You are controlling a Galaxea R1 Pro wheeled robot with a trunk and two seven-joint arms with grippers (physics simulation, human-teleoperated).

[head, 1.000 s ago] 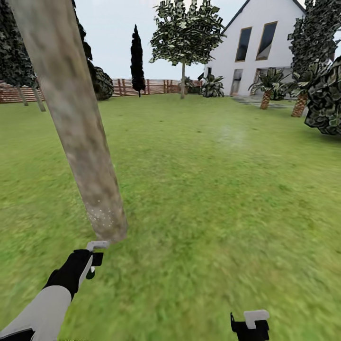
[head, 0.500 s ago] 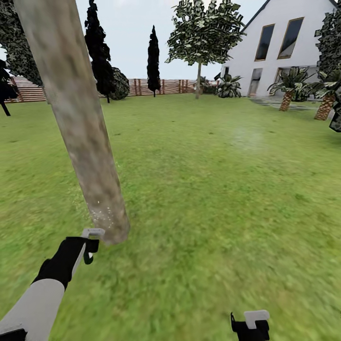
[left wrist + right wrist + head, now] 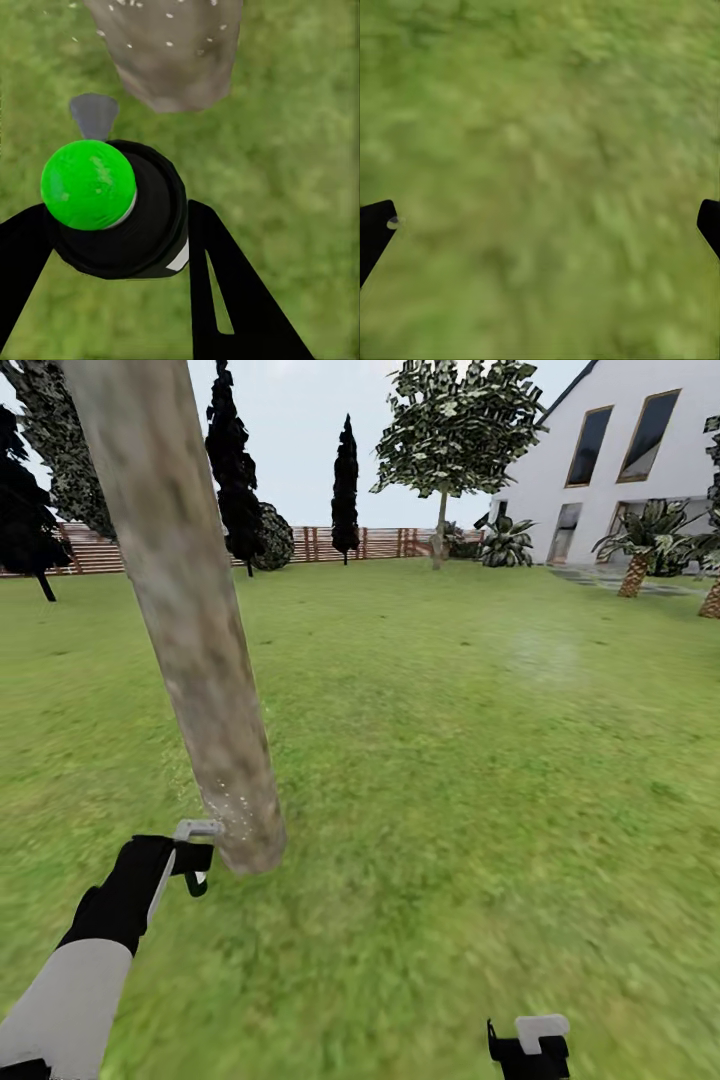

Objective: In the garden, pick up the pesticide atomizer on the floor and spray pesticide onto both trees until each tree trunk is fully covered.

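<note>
While the head camera looks out over the lawn, this is how it stands from left to right.

Left arm: the white-sleeved arm with its black left gripper (image 3: 185, 857) reaches out low on the near left, fingers clamped round the black pesticide atomizer with a round green cap (image 3: 88, 184).
Atomizer: its grey nozzle (image 3: 198, 827) sits just beside the foot of the trunk; whether it touches, I cannot tell.
Near trunk: the thick pale beige-grey mottled tree trunk (image 3: 185, 610) leans up and out of the top of the head view, and white specks dot its base (image 3: 169, 45).
Far left: near-black cone-shaped conifers (image 3: 232, 460) stand before the brown slatted wooden fence (image 3: 380, 542).
Lawn: the wide green grass (image 3: 450, 760) runs back to the fence.
Second tree: a tall tree with a thin pale trunk and blocky green-and-white crown (image 3: 458, 420) stands far off, right of centre.
Far right: a white gabled house with dark windows (image 3: 620, 460), short palms (image 3: 640, 545) at its foot.
Right gripper: the black right gripper (image 3: 540, 225) hangs low at the near right, fingers spread wide over bare grass, holding nothing.
</note>
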